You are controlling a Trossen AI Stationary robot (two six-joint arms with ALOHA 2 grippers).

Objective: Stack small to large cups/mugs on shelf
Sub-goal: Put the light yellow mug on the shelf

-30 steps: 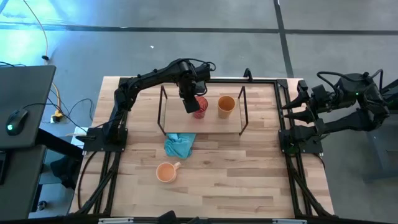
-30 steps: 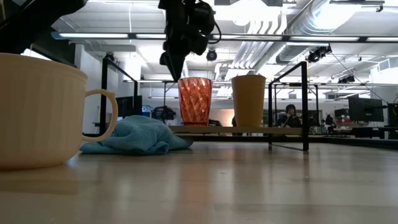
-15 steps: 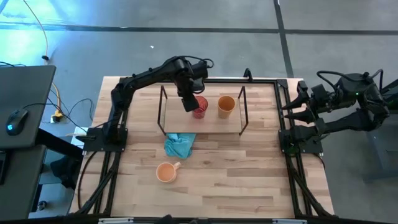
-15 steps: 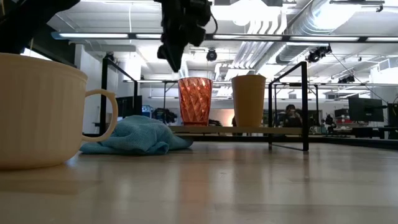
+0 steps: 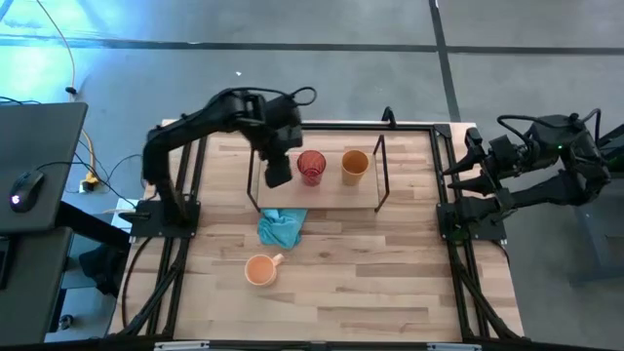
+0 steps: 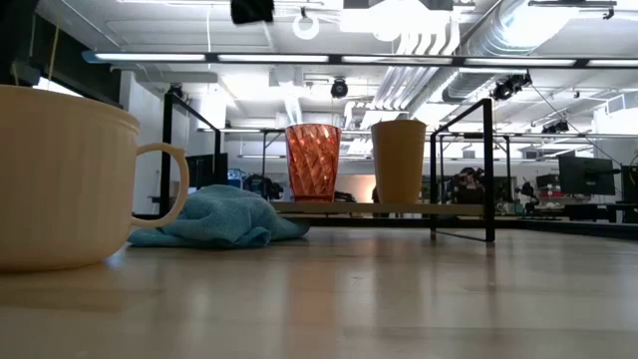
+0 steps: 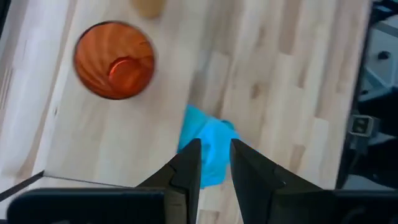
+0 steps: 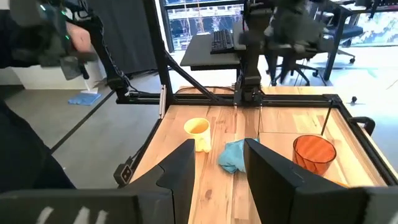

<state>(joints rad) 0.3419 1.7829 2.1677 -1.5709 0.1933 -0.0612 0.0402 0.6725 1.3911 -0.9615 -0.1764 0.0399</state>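
My left claw (image 5: pixel 278 175) hangs just left of centre over the shelf (image 5: pixel 336 196), fingers slightly parted, holding nothing. To its right stand 2 cups, the red cup (image 5: pixel 311 167) and the amber tumbler (image 5: pixel 355 166). Lower centre sits the mug (image 5: pixel 259 269). My right claw (image 5: pixel 458 175) waits far right, open, empty.

Cream mug (image 6: pixel 65 179) up close, teal cloth (image 6: pixel 219 219) behind, red cup (image 6: pixel 313 162) and tumbler (image 6: pixel 398 162) on shelf (image 6: pixel 379 208).

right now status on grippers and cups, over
Left gripper open, empty, above shelf. Right gripper open, parked. Red cup, tumbler shelved; mug on table beside cloth.
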